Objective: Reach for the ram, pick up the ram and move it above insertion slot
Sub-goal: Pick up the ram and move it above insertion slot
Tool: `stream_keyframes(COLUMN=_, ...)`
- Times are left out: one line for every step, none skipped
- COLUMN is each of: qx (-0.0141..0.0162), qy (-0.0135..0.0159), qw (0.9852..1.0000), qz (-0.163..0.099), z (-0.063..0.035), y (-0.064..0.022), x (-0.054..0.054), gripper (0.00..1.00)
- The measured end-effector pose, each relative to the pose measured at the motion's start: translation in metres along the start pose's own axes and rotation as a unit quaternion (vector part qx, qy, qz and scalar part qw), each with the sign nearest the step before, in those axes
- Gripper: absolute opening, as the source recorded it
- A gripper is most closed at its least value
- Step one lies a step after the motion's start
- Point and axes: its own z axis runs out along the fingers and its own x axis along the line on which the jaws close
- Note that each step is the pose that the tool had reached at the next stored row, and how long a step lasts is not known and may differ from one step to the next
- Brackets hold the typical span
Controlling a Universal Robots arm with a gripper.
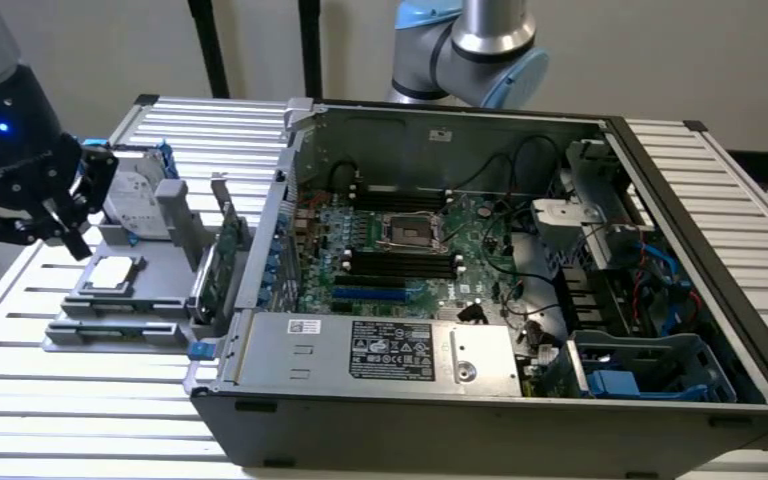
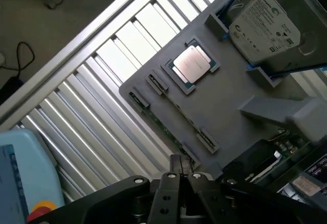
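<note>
The gray fixture tray (image 2: pixel 225 106) carries 1 processor (image 2: pixel 192 64), 1 hard drive (image 2: pixel 263 24) with blue rails, 2 ram (image 2: pixel 166 130) sticks along an edge, and 1 green expansion card (image 1: pixel 231 245). Just beside it stands 1 open computer case (image 1: pixel 491 430) holding 1 motherboard (image 1: pixel 471 220) and 1 power supply (image 1: pixel 391 352).

No legible text; printed labels on power supply (image 1: pixel 391 352) and hard drive (image 2: pixel 265 22) unreadable.

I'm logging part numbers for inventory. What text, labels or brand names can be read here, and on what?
Nothing reads clearly.
Black label on the power supply: white print, too small.
White sticker beside it: blurred.
Label on the hard drive: blurred.
Processor lid: no legible marking.
</note>
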Motion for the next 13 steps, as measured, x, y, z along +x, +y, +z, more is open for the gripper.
stream_keyframes(qx=0.0001, qy=0.0001, qw=1.0, qz=-0.009, z=0.0002, y=0.0, x=0.0, gripper=0.11)
stream_keyframes(qx=0.0002, qy=0.0002, qw=0.9998, qz=-0.018, z=0.0005, y=0.0, x=0.0, gripper=0.11)
stream_keyframes(qx=0.0003, qy=0.0003, qw=0.9996, qz=-0.027, z=0.0007, y=0.0, x=0.0, gripper=0.11)
stream_keyframes(qx=0.0004, qy=0.0004, qw=0.9993, qz=-0.036, z=0.0009, y=0.0, x=0.0, gripper=0.11)
stream_keyframes(qx=0.0005, qy=0.0006, qw=0.999, qz=-0.045, z=0.001, y=0.0, x=0.0, gripper=0.11)
stream_keyframes(qx=0.0005, qy=0.0007, qw=0.9985, qz=-0.054, z=0.0012, y=0.0, x=0.0, gripper=0.11)
stream_keyframes(qx=0.0007, qy=0.0008, qw=0.998, qz=-0.063, z=0.0013, y=0.0, x=0.0, gripper=0.11)
stream_keyframes(qx=0.0007, qy=0.001, qw=0.9974, qz=-0.072, z=0.0014, y=0.0, x=0.0, gripper=0.11)
stream_keyframes(qx=0.0008, qy=0.0011, qw=0.9967, qz=-0.081, z=0.0015, y=0.0, x=0.0, gripper=0.11)
stream_keyframes(qx=0.0009, qy=0.0012, qw=0.9959, qz=-0.09, z=0.0016, y=0.0, x=0.0, gripper=0.11)
stream_keyframes(qx=0.001, qy=0.0013, qw=0.995, qz=-0.1, z=0.0017, y=0.0, x=0.0, gripper=0.11)
stream_keyframes(qx=0.0011, qy=0.0015, qw=0.994, qz=-0.109, z=0.0019, y=0.0, x=0.0, gripper=0.11)
stream_keyframes(qx=0.0012, qy=0.0016, qw=0.993, qz=-0.118, z=0.002, y=0.0, x=0.0, gripper=0.11)
